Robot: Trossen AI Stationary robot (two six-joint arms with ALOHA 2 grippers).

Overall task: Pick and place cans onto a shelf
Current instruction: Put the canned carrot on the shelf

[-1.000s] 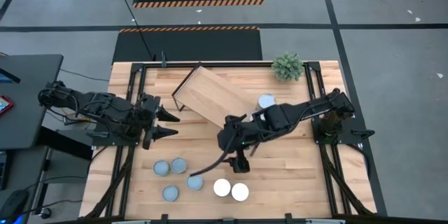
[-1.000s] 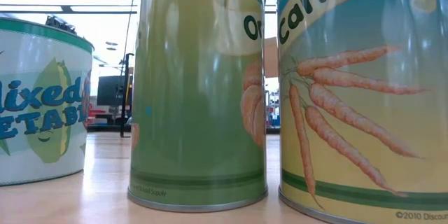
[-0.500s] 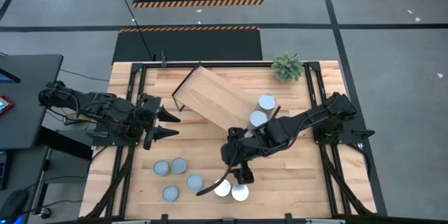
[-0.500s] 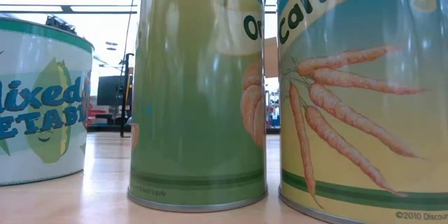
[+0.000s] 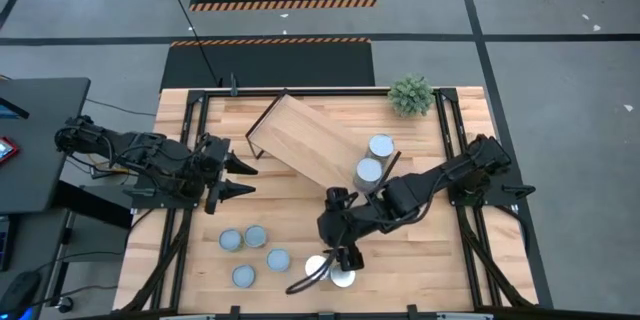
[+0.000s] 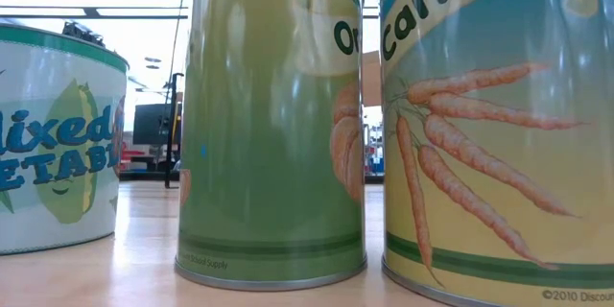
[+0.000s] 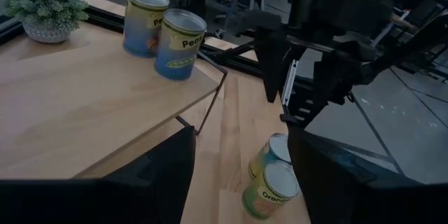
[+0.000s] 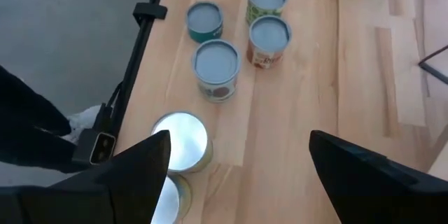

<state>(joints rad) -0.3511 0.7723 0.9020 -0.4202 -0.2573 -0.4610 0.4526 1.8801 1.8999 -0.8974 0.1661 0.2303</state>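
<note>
High view: two cans stand on the shelf at its 4 o'clock end, so six are left on the tabletop. The right gripper, fingers spread and empty, hangs over the white-topped pair, partly hiding them. The left gripper, spread, waits at 9 o'clock.

Low view: three cans fill the picture, blocking shelf and arms.

Left wrist view: shelf cans are clear.

Right wrist view: four blue-grey tops show at 12 o'clock; one white top is cut off.
</note>
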